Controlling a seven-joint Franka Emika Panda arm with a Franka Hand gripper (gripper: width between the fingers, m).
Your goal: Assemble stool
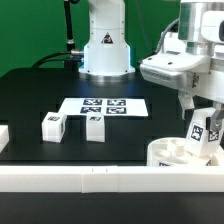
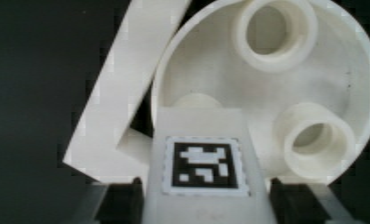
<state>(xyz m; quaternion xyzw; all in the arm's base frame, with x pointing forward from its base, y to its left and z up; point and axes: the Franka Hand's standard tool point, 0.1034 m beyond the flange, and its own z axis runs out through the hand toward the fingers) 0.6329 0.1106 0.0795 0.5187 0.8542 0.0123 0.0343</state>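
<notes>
The round white seat lies at the exterior view's lower right, against the front rail. In the wrist view the seat shows two open sockets. A tagged white leg stands slightly tilted over the seat's right side, with its lower end at the seat. My gripper comes down around it. In the wrist view the leg fills the space between my gripper's dark fingers, which lie against its two sides. Two more legs stand on the black table at the left.
The marker board lies flat at the table's middle, in front of the robot base. A long white rail runs along the front edge, and in the wrist view this rail borders the seat. Another white rail end sits at the far left.
</notes>
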